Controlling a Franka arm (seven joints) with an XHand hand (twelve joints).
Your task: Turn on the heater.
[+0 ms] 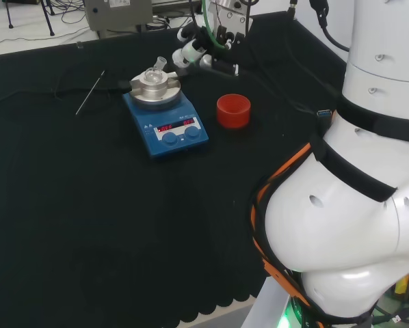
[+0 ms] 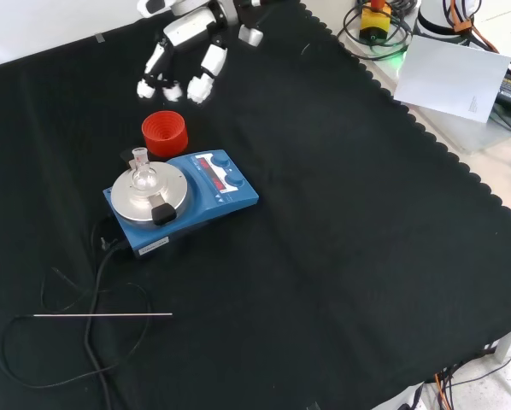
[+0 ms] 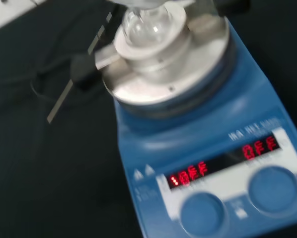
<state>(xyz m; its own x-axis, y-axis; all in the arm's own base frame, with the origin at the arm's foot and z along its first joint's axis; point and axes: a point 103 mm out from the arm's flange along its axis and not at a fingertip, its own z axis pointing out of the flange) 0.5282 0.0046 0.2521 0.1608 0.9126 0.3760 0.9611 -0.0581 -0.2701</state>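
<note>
The heater (image 1: 167,130) is a blue box with a round metal plate, a red lit display and two blue knobs (image 2: 206,185) on its front panel. A small clear flask (image 1: 153,74) sits on the plate. In the front view the hand (image 2: 183,60) hangs above the cloth beyond the heater (image 2: 196,201) and the red ring, apart from both, with its fingers relaxed and pointing down and nothing in them. In the head view the hand (image 1: 198,48) is to the right of and behind the flask. The wrist view looks down on the heater (image 3: 208,148), its display (image 3: 188,173) and both knobs (image 3: 203,214).
A red ribbed ring (image 1: 232,111) stands on the cloth right of the heater in the head view, between hand and heater in the front view (image 2: 164,132). A thin metal rod (image 2: 102,315) and the heater's black cable (image 2: 93,282) lie on the near cloth.
</note>
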